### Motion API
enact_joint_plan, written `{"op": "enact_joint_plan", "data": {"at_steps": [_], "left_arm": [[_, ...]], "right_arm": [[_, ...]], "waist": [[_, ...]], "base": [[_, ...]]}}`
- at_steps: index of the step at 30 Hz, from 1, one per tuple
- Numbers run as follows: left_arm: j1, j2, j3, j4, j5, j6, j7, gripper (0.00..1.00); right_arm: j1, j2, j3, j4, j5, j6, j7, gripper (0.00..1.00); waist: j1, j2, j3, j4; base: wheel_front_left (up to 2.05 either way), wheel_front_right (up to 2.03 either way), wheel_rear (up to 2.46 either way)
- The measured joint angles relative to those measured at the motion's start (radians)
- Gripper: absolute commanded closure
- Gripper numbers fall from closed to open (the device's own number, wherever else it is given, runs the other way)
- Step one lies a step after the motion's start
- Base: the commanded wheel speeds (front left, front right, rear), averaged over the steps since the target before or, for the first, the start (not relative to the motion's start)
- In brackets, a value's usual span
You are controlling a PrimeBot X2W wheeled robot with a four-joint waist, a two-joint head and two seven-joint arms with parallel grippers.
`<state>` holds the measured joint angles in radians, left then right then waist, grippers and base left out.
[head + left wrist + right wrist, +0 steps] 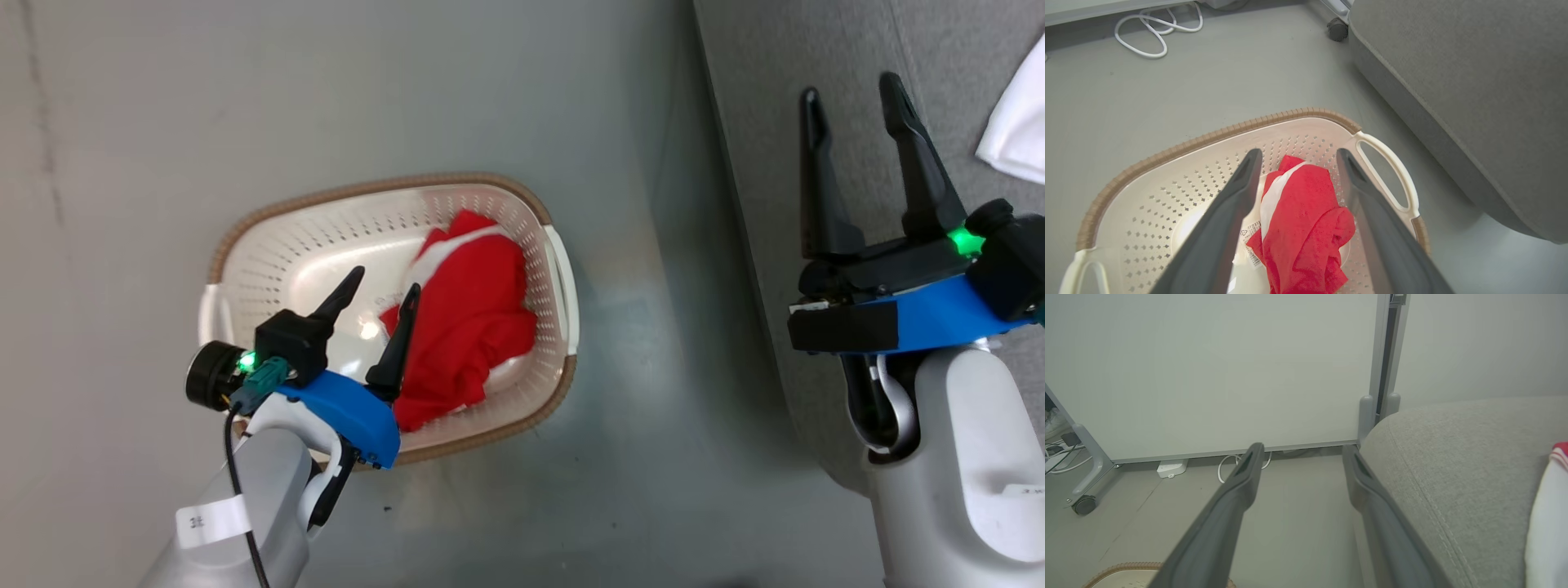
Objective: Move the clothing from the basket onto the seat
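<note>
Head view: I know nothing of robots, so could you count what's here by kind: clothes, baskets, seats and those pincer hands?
Garments: 2, a red garment in the basket and a white garment on the seat
Baskets: 1
Seats: 1
Grippers: 2, left gripper and right gripper, both open
Total: 6

My left gripper (1298, 154) hangs over the basket (1208, 138). My two dark fingers (1224, 220) are wide apart and hold nothing. A red cloth (1306, 228) with a white stripe lies bunched up in the basket, on the side near one handle (1392, 175). The basket sits on the grey floor (1229, 73), near the grey sofa seat (1474, 102). A white cable (1155, 30) lies well apart from it.
</note>
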<state>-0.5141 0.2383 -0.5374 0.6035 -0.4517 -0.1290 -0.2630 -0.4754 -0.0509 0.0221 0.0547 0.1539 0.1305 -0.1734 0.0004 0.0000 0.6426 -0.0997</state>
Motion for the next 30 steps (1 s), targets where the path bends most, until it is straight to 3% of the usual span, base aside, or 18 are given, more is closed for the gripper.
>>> {"op": "enact_joint_plan", "data": {"at_steps": [7,15,21,30], "left_arm": [[-0.118,0.047,-0.202,0.133,-0.02,0.0,0.011,0.0],[-0.23,0.091,-0.357,0.224,-0.077,0.0,0.029,0.0],[-0.291,0.11,-0.386,0.32,-0.073,0.001,0.041,0.0],[-0.346,0.082,-0.386,0.456,-0.065,0.075,0.078,0.0]], "right_arm": [[-0.051,0.0,0.052,0.019,0.035,0.0,-0.039,0.0],[-0.078,0.0,0.101,0.047,0.085,0.0,-0.071,0.0],[-0.104,0.0,0.146,0.054,0.122,0.0,-0.084,0.0],[-0.126,0.0,0.18,0.045,0.145,0.0,-0.088,0.0]], "waist": [[0.0,0.0,0.133,-0.071],[-0.0001,0.0,0.243,-0.149],[-0.0002,0.0,0.297,-0.198],[-0.0003,0.0,0.342,-0.235]], "base": [[0.0,0.0,0.0],[0.0,0.0,0.0],[0.0,0.0,0.0],[0.0,0.0,0.0]]}}
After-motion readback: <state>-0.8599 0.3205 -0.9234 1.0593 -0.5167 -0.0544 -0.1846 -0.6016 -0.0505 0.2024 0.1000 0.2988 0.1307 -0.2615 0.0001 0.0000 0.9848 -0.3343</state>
